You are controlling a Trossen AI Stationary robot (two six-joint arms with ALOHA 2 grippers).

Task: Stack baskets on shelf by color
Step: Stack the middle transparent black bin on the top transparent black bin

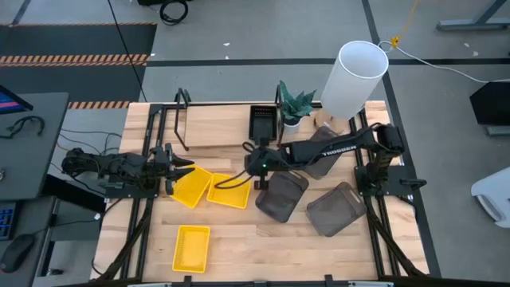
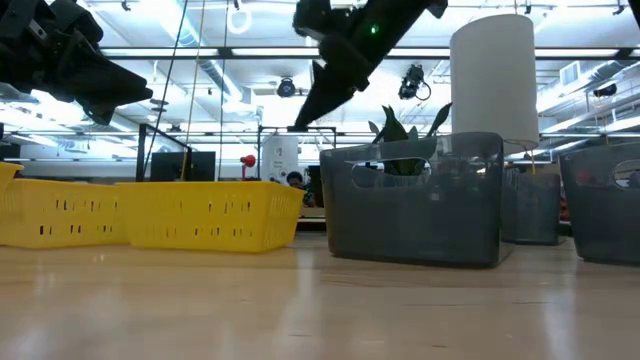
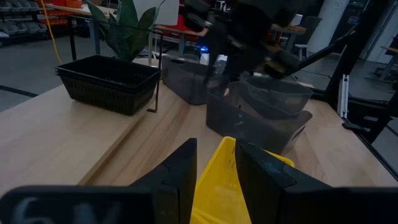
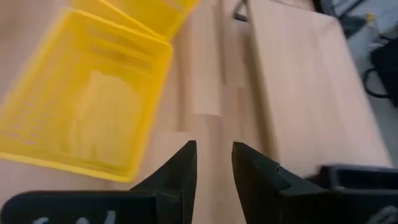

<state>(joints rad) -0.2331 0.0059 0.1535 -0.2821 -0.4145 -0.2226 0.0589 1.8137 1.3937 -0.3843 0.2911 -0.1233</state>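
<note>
Three yellow baskets rest flat on the table [image 1: 239,231]: one turned cornerwise [image 1: 191,188], one beside it [image 1: 229,191], one near the front edge [image 1: 191,247]. Black mesh baskets [image 1: 263,121] stand on the shelf plank [image 1: 215,127]. Three dark grey baskets [image 1: 283,195] [image 1: 339,209] [image 1: 323,159] sit right of centre, the last partly under the right arm. My left gripper [image 1: 190,168] [image 3: 216,144] hovers level above the cornerwise basket [image 3: 217,180], open by a narrow gap. My right gripper [image 1: 253,166] [image 4: 214,146] hangs over bare wood beside the second yellow basket [image 4: 87,106], narrowly open, holding nothing.
A white cylinder [image 1: 355,76] and a potted plant [image 1: 295,108] stand to the right of the shelf. The shelf's black frame posts [image 1: 182,100] rise at its ends. Bare tabletop lies between the front yellow basket and the grey baskets [image 1: 255,247].
</note>
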